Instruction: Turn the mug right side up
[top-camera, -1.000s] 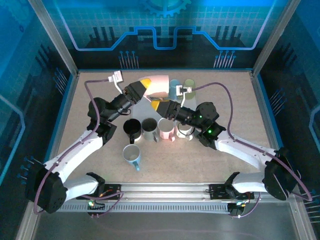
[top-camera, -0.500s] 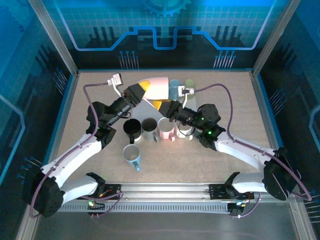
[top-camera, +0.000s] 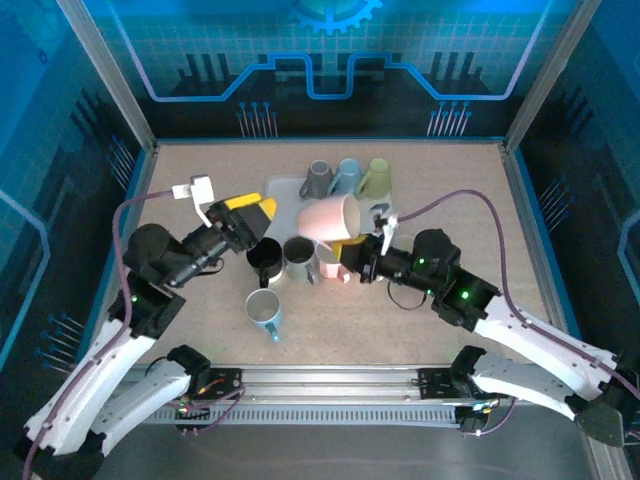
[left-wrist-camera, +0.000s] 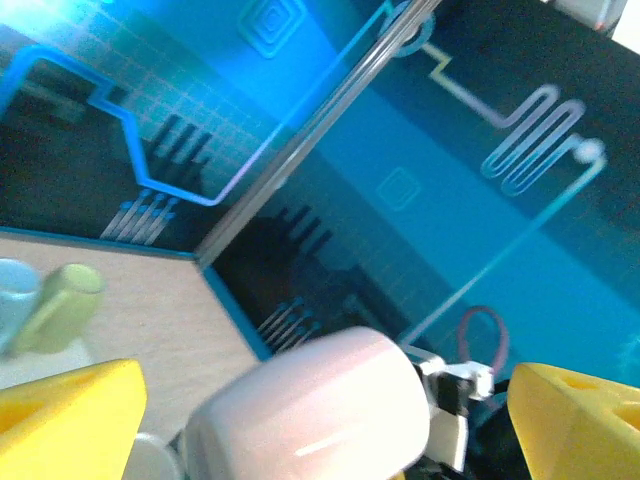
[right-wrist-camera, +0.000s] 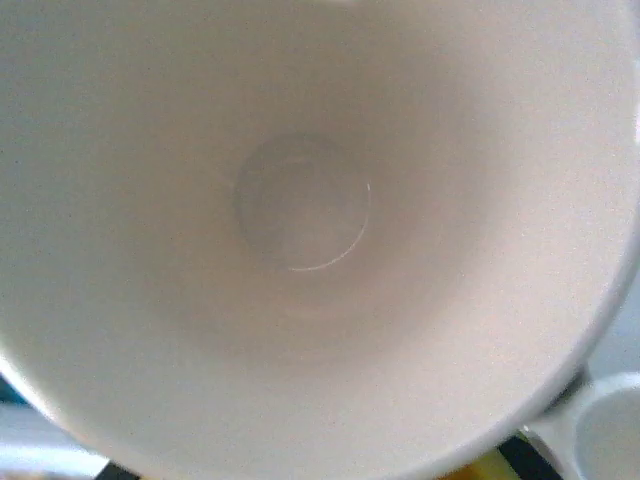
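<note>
Tilted mug (top-camera: 326, 218) is held off bench (top-camera: 455, 185) by right fingers (top-camera: 351, 244) clamped on handle, for uprighting; left fingers (top-camera: 248, 204) wide, standing clear

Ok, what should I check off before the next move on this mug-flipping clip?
1. Pink mug gripped by right end effector: ok, held off the table.
2. Left end effector clear of the mug: ok, open and apart from it.
3. Mug upright: not ok, it is tilted, mouth toward the right wrist camera.
4. Clearance over the row of mugs: cannot tell, they sit close beside and below it.
5. Grip placement on the handle: cannot tell, hidden.
</note>
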